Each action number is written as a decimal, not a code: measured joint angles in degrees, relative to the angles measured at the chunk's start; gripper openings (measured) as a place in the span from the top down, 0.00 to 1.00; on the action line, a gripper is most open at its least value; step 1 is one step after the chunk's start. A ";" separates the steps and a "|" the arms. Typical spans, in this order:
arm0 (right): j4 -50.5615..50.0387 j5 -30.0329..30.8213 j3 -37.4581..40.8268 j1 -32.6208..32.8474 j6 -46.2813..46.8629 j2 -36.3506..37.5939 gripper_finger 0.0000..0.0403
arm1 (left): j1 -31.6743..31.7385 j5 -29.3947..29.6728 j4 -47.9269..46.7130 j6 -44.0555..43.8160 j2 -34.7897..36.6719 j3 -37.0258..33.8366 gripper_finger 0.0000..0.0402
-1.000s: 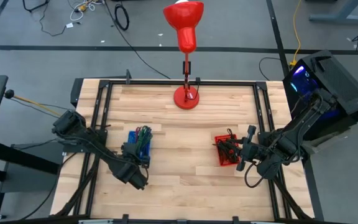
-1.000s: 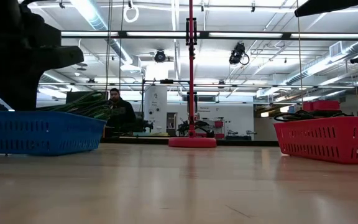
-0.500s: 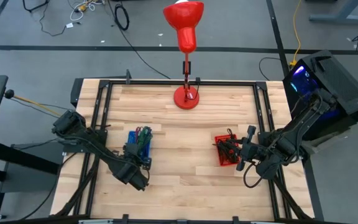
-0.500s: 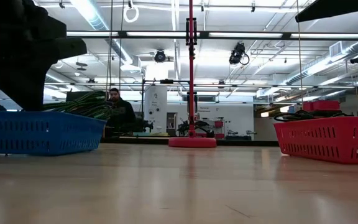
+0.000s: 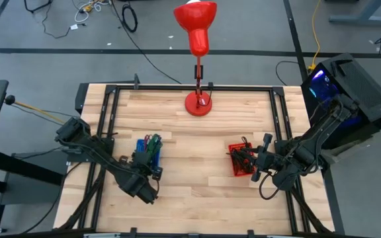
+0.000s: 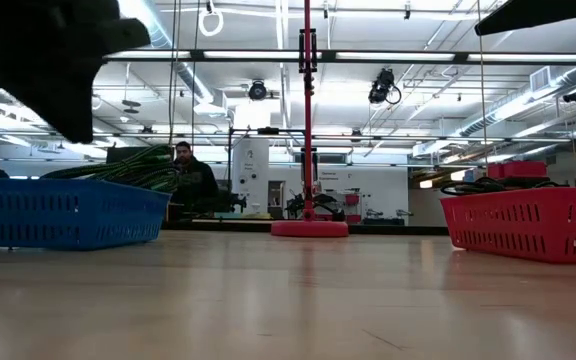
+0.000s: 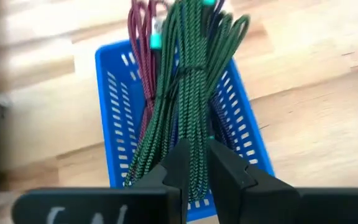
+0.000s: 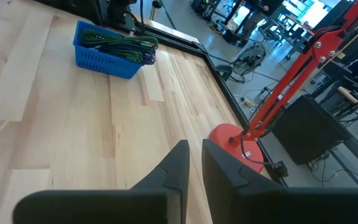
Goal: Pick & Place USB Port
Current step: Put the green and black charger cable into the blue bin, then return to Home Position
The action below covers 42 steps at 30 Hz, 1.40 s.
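The USB cables (image 7: pixel 188 93), a bundle of green braided cords with a few dark red ones beside them, lie heaped in the blue basket (image 7: pixel 114 124) on the left half of the wooden table (image 5: pixel 197 192). In the left wrist view the coils rise above the basket's rim, and a teal plug tip shows near the far end of the bundle. In the high view the same basket (image 5: pixel 148 151) sits at about 9 o'clock from the table's middle, with the green cords (image 5: pixel 153 147) spilling over its top.

The left gripper (image 7: pixel 194 163) hangs directly above the near end of that bundle, with its two dark fingers (image 7: pixel 178 165) drawn close together, only a narrow slit between them, and nothing held. From above, the left gripper (image 5: pixel 143 165) lies at roughly 6 o'clock from the basket, just at its near edge. In the low view the blue basket (image 6: pixel 68 212) stands on the table with the dark mass of the left arm above it and clear of its rim.

Well apart, at about 3 o'clock from the table's middle, a red basket (image 5: pixel 241 160) holds dark cables. The right gripper (image 5: pixel 264 155) waits just beside it at its 3 o'clock side; in its wrist view the fingers (image 8: pixel 180 163) stand nearly together around a thin gap, empty, pointing across the bare boards.

At 12 o'clock on the table stands a red lamp stand (image 5: pixel 198 102) on a round base. Beyond the table in the low view, a person (image 6: pixel 193 180) is in the room behind the blue basket.
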<state>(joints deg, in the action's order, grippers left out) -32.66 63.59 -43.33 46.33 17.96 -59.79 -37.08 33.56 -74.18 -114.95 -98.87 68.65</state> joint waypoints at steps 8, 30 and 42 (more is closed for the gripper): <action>2.98 2.91 0.00 0.00 0.00 0.00 0.88 | -0.15 16.50 2.04 14.64 0.04 5.32 0.86; 43.92 -34.96 8.89 -19.05 -27.16 6.97 0.88 | 10.03 50.47 7.70 42.12 0.83 3.99 0.86; 61.96 -62.97 23.19 -44.83 -21.62 8.46 0.88 | 21.76 52.09 7.50 43.38 0.83 3.99 0.86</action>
<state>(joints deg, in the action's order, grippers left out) 29.30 0.62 -20.14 1.50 -3.66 -51.33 -15.32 85.65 -66.68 -71.57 -98.04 72.64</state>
